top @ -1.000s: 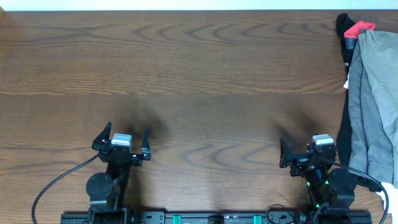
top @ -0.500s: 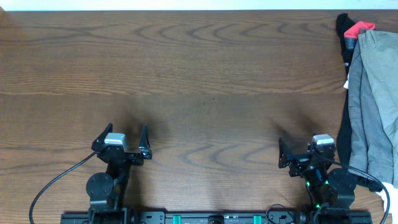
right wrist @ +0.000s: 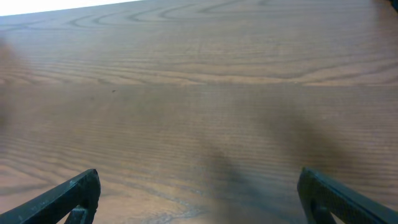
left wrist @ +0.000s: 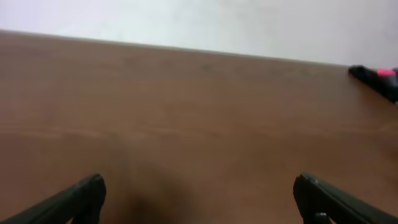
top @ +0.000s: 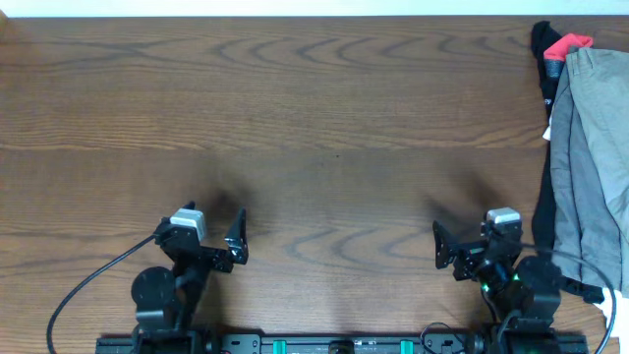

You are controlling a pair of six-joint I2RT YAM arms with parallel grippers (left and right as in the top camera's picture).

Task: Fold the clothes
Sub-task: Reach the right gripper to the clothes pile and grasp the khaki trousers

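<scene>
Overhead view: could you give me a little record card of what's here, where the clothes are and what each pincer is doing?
surface: wooden table
khaki shorts: heaped at the table's right edge
other cloth: grey garment and black and red cloth in the same heap
left pincer: open, empty, near the front edge
right pincer: open, empty, apart from the heap
folding: not yet begun

Setting recorded as a robotics lab bench. A wood-grain table (top: 324,118) is seen, with an equipment mounting rail (top: 334,346) fixed along the table's near edge. A loose black cable (top: 98,275) is trailed over the table's near-left corner. A plain white wall (left wrist: 217,25) is noted behind the table's far edge.
</scene>
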